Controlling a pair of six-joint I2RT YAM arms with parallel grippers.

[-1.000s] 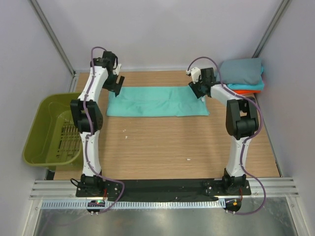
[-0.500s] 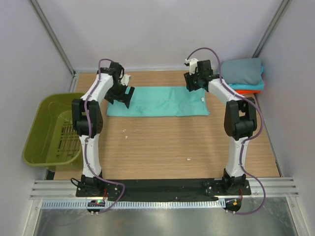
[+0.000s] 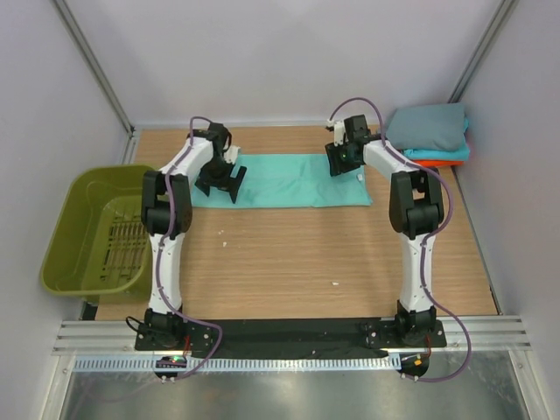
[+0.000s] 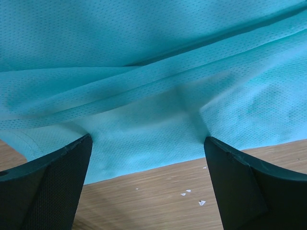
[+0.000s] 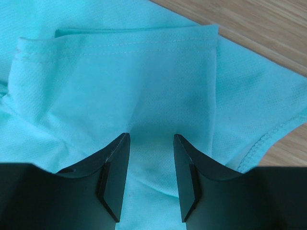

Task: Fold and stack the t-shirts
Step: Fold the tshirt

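Observation:
A mint green t-shirt (image 3: 289, 179) lies folded into a long strip across the far part of the table. My left gripper (image 3: 226, 181) hovers over its left end, open wide. In the left wrist view the left gripper (image 4: 147, 140) straddles the shirt's (image 4: 153, 72) near edge with nothing pinched. Over the shirt's far right corner sits my right gripper (image 3: 340, 159). Seen from the right wrist, that gripper (image 5: 151, 139) is partly open, its jaws apart just above the cloth (image 5: 120, 81). Folded grey (image 3: 429, 127), cyan (image 3: 442, 155) and orange-red (image 3: 451, 163) t-shirts are stacked at the back right.
An olive-green plastic basket (image 3: 66, 219) stands off the table's left edge. Bare wooden table (image 3: 289, 254) stretches between the shirt and the arm bases. Small white specks (image 4: 201, 202) lie on the wood near the left fingers. Walls close in at the back and sides.
My left gripper swung from beyond the shirt's far left corner down onto its left end and opened wider. The right gripper shifted slightly left over the shirt's right end.

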